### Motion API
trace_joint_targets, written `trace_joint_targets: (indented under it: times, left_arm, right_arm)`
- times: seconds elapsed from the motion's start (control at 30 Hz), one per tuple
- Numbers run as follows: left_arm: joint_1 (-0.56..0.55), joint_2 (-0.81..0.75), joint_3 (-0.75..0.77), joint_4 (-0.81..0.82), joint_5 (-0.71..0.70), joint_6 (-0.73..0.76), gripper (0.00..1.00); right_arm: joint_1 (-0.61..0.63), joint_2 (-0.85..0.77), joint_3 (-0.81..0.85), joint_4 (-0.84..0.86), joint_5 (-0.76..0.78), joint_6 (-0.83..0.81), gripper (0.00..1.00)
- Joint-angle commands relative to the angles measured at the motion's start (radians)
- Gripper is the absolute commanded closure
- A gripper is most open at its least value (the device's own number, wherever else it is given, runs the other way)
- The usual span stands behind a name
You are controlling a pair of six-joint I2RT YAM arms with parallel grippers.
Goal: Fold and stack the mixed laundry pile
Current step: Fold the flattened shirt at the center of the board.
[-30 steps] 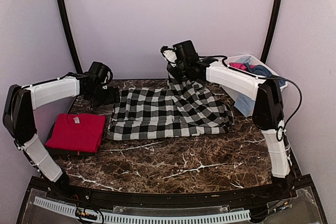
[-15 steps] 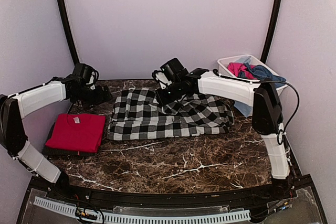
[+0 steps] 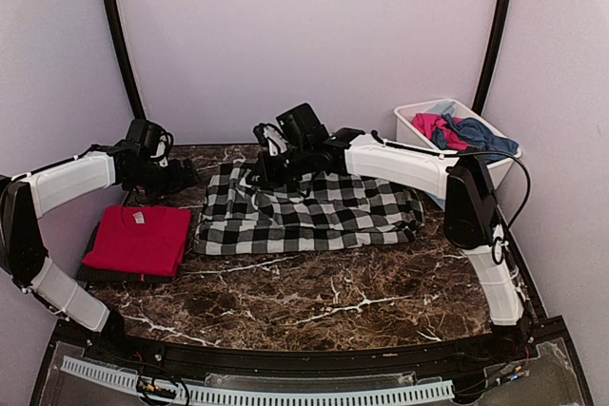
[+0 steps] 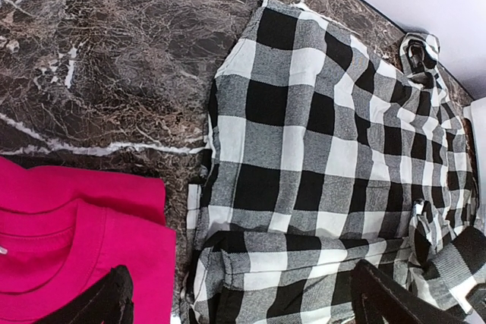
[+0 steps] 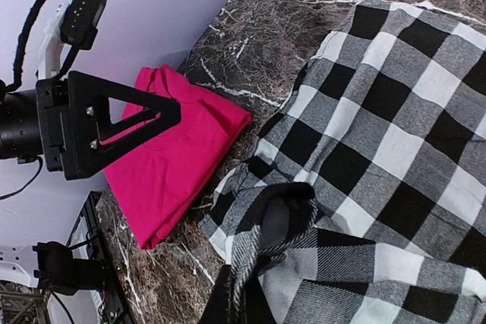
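Leftward across the marble table [image 3: 333,292] swings the right gripper [image 3: 269,154], clamped on an edge of the black-and-white checked garment [image 3: 314,208]. It carries that edge over the spread cloth toward the left edge; a second ago it was raised over the garment's right side. The left gripper [image 3: 183,176] has drawn back to the left and hangs beside the garment's left edge, jaws wide apart and holding nothing.

The step in hand appears to be folding the checked piece over on itself. The next move calls for laying the carried edge flat and square along the left edge before letting go.

The red tee [image 3: 138,240] lies folded at the table's left, just beside the checked cloth. At the far right, the white tub [image 3: 416,113] holds a pink piece [image 3: 430,124] and a blue piece [image 3: 471,130], both unfolded.
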Motion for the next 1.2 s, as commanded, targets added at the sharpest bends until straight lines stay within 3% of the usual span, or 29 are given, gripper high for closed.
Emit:
trace_joint_targets:
  times: [0.0, 0.1, 0.23, 0.33, 0.4, 0.43, 0.6, 0.73, 0.97, 1.17]
  left_arm:
    - [0.009, -0.014, -0.012, 0.013, 0.019, -0.012, 0.01]
    - [0.009, -0.008, -0.013, 0.016, 0.025, -0.014, 0.01]
    - [0.009, -0.020, -0.021, 0.027, 0.017, -0.020, 0.01]
    - [0.008, -0.032, -0.030, 0.052, 0.034, -0.013, 0.01]
    - [0.009, -0.036, -0.028, 0.063, 0.040, -0.004, 0.01]
    - [0.009, -0.035, -0.026, 0.067, 0.039, -0.002, 0.01]
    - [0.009, -0.043, -0.022, 0.084, 0.053, -0.011, 0.01]
    - [0.009, -0.079, -0.051, 0.119, 0.053, -0.035, 0.01]
    - [0.014, -0.114, -0.071, 0.081, 0.013, -0.022, 0.01]
    - [0.018, -0.105, -0.111, 0.138, 0.104, -0.012, 0.03]
  right_arm:
    - [0.006, 0.092, 0.096, 0.031, -0.059, 0.028, 0.94]
    - [0.001, 0.094, 0.103, 0.010, -0.058, 0.000, 0.56]
    - [-0.013, 0.016, 0.045, 0.002, -0.068, -0.064, 0.34]
    - [-0.027, -0.084, -0.039, 0.019, -0.063, -0.103, 0.26]
    - [-0.035, -0.151, -0.100, 0.052, -0.080, -0.131, 0.07]
    - [-0.037, -0.177, -0.124, 0.068, -0.095, -0.145, 0.02]
    - [-0.040, -0.148, -0.070, 0.098, -0.193, -0.131, 0.01]
    - [-0.041, -0.043, 0.009, 0.212, -0.328, 0.022, 0.05]
    - [-0.017, 0.153, 0.143, 0.310, -0.373, 0.201, 0.08]
    - [-0.022, 0.085, 0.089, 0.324, -0.373, 0.161, 0.11]
